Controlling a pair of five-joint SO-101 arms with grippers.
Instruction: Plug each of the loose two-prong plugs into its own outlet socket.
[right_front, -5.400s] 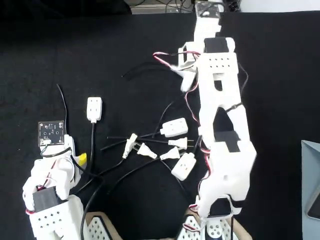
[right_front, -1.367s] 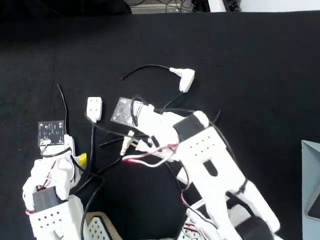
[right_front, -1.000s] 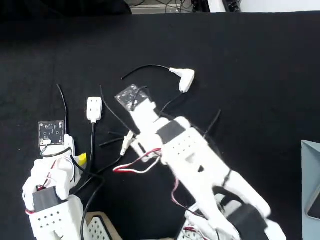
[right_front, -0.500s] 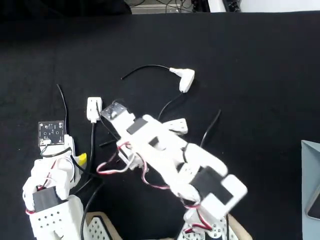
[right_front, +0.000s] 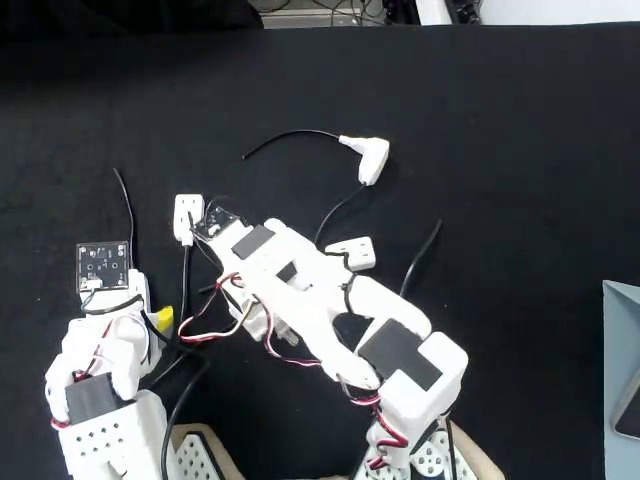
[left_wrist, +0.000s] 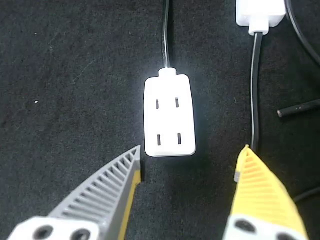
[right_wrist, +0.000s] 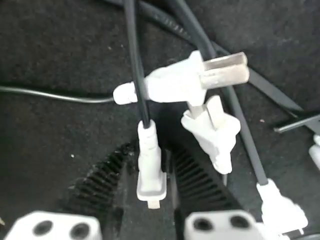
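Note:
My right gripper (right_wrist: 150, 150) is shut on a white two-prong plug (right_wrist: 150, 172) with a black cable, its black fingers (right_wrist: 107, 175) pressing both sides. Just beyond lie two more loose plugs, one (right_wrist: 182, 77) with bare prongs and one (right_wrist: 212, 132) crossing under it. My right arm (right_front: 300, 290) covers the plug cluster in the high view. My left gripper (left_wrist: 191, 150) is open, its tips just short of a white outlet socket (left_wrist: 170, 120) lying flat. More white sockets lie nearby: one (right_front: 188, 215) beside the right wrist, another (right_front: 352, 252) to its right.
Black cables (right_wrist: 260, 165) criss-cross the black table (right_front: 520, 150) around the plugs. A white socket on a cable (right_front: 368, 157) lies farther back. Another plug (right_wrist: 282, 212) sits at the right wrist view's edge. A grey object (right_front: 622, 370) is at the table's right edge.
My right arm has swung from the right side of the table leftward over the plug cluster and come down low. The left arm has not moved.

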